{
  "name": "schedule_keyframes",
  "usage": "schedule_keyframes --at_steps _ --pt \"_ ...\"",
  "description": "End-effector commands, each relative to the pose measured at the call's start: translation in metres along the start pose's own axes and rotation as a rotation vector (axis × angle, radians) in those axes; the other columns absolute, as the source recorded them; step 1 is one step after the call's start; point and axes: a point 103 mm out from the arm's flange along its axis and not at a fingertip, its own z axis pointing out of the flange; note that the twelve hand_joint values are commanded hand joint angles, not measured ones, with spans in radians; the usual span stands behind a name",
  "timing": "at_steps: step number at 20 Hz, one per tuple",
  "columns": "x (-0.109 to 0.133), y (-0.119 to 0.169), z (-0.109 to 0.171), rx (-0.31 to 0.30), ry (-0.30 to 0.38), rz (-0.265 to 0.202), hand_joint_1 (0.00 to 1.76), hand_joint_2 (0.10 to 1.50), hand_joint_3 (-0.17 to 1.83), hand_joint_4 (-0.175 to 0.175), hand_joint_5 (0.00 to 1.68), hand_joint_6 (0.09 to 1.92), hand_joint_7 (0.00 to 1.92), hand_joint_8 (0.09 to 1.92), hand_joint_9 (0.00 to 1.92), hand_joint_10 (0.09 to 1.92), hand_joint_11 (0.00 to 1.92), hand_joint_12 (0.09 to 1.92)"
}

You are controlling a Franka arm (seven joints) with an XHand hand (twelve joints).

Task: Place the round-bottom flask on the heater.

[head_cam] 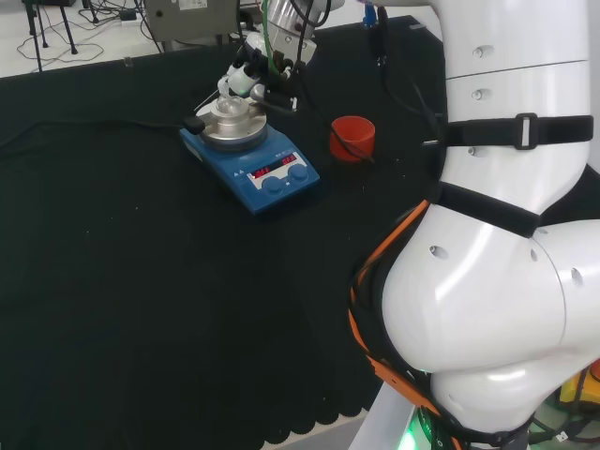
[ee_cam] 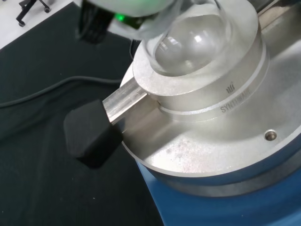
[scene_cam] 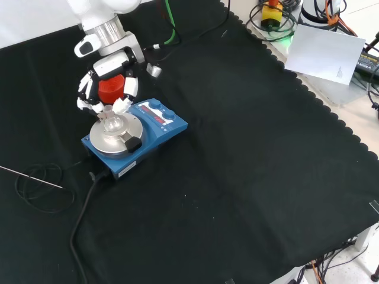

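flask (ee_cam: 188, 42): clear glass, its round bottom is seen seated in the metal cup of the heater (scene_cam: 155, 127) | hand (scene_cam: 106, 94): fingers (scene_cam: 125, 105) are curled round the flask's neck | handling: judged light, stiff, slippery and breakable; best held at the neck, released gently | red ring stand (head_cam: 352, 137) is set apart on the surface (scene_cam: 249, 177)

The clear round-bottom flask (ee_cam: 193, 42) sits in the metal bowl atop the blue heater (scene_cam: 135, 137) — left of centre, upper half of the front view — its neck tilted.
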Motion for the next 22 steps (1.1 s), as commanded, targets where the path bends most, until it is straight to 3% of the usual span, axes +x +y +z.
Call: schedule_keyframes --at_steps 1,4,8,22 --pt "-0.001 -0.003 0.002 0.024 -0.011 0.004 0.92 0.58 0.73 -0.076 0.58 0.76 0.31 0.66 0.54 0.69 0.28 1.33" --pt "-0.002 -0.004 0.0 0.02 -0.006 0.0 0.87 0.56 0.71 -0.073 0.47 0.63 0.28 0.68 0.51 0.72 0.26 1.34" --pt "0.001 -0.01 -0.008 0.002 -0.017 -0.009 0.83 0.56 0.66 -0.072 0.44 0.51 0.26 0.69 0.49 0.73 0.24 1.34" --pt "-0.006 -0.068 -0.057 -0.069 -0.033 0.018 0.83 0.58 0.61 -0.07 0.46 0.43 0.25 0.69 0.48 0.73 0.22 1.35"
